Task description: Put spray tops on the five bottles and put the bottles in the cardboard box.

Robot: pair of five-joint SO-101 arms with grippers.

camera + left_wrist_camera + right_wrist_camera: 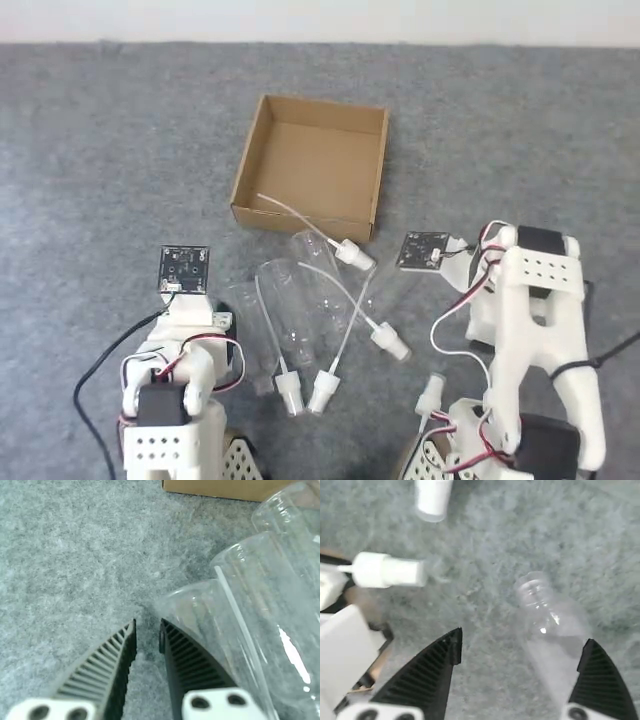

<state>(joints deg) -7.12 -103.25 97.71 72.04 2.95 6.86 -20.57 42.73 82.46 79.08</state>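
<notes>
Right gripper point(524, 640) held spread wide over uncapped clear plastic bottle point(545, 630), presumably for grasping; left gripper point(147, 630) narrowly parted, nothing held.

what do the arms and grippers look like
Left arm and right arm: white plastic shells with hole-patterned panels, black motors, red, white and black wires, and a small black camera board at each wrist. Left gripper and right gripper: dark, ribbed, tapering fingers on white mounts with screw holes.
</notes>
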